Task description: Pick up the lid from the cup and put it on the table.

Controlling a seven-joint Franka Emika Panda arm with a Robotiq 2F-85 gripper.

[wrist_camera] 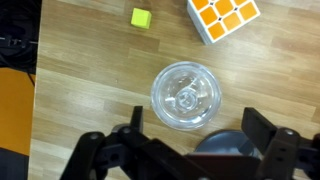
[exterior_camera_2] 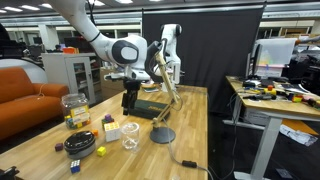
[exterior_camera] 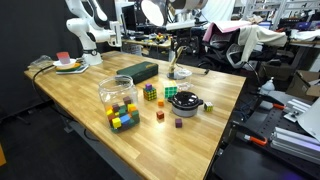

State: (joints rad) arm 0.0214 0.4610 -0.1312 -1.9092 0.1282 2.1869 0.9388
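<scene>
The small pale cup stands on the wooden table. In the wrist view I look straight down on it, and a whitish round lid appears to cover its mouth. My gripper is open and empty. It hangs above the cup, with one finger on each side of the cup's near edge, not touching it. In an exterior view the gripper is a hand's height above the cup. The table also shows in the wrist view.
A flat grey round lamp base lies close beside the cup, also visible in an exterior view. A Rubik's cube and a small yellow cube lie beyond. A clear jar of coloured cubes and a black dish stand further off.
</scene>
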